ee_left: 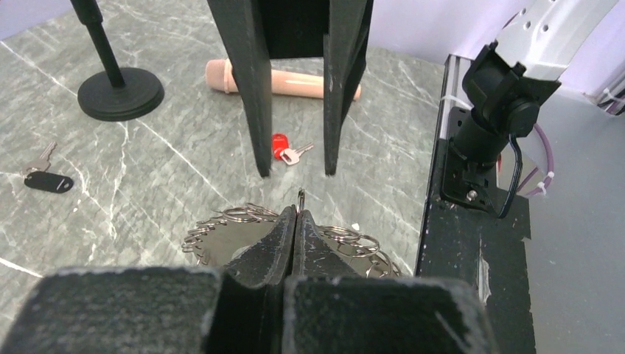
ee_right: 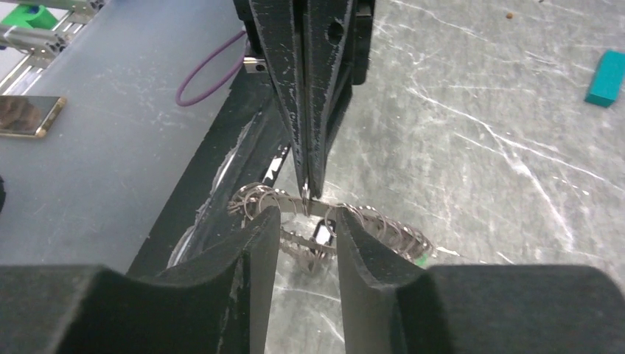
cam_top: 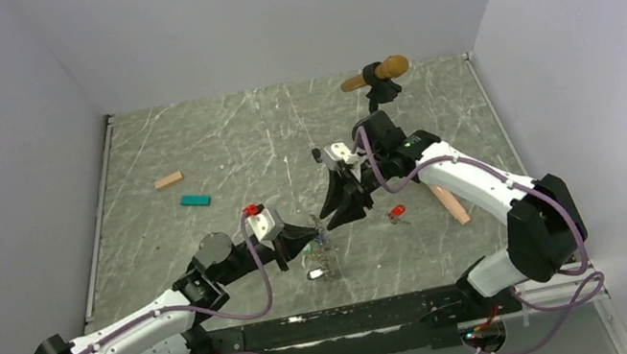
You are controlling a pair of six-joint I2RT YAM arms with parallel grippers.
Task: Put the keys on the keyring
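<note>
The keyring (cam_top: pixel 324 253) is a loop of grey metal rings hanging from my left gripper (cam_top: pixel 315 231). In the left wrist view the left gripper (ee_left: pixel 298 214) is shut on one small ring of the keyring (ee_left: pixel 221 230). My right gripper (cam_top: pixel 336 213) is open and empty, with the keyring's top (ee_right: pixel 372 219) just beyond its fingertips. It also shows in the right wrist view (ee_right: pixel 308 225). A green tag (ee_right: pixel 420 259) and a dark tag (ee_right: pixel 322 234) hang on the ring. A red-tagged key (cam_top: pixel 397 213) lies on the table; it also shows in the left wrist view (ee_left: pixel 283 151). A black-tagged key (ee_left: pixel 46 179) lies apart.
A pink cylinder (cam_top: pixel 451 204) lies right of the red key. A microphone on a stand (cam_top: pixel 380 74) is at the back, with its black base (ee_left: pixel 121 93) on the table. A teal block (cam_top: pixel 194 200) and a tan block (cam_top: pixel 168 180) lie at the left.
</note>
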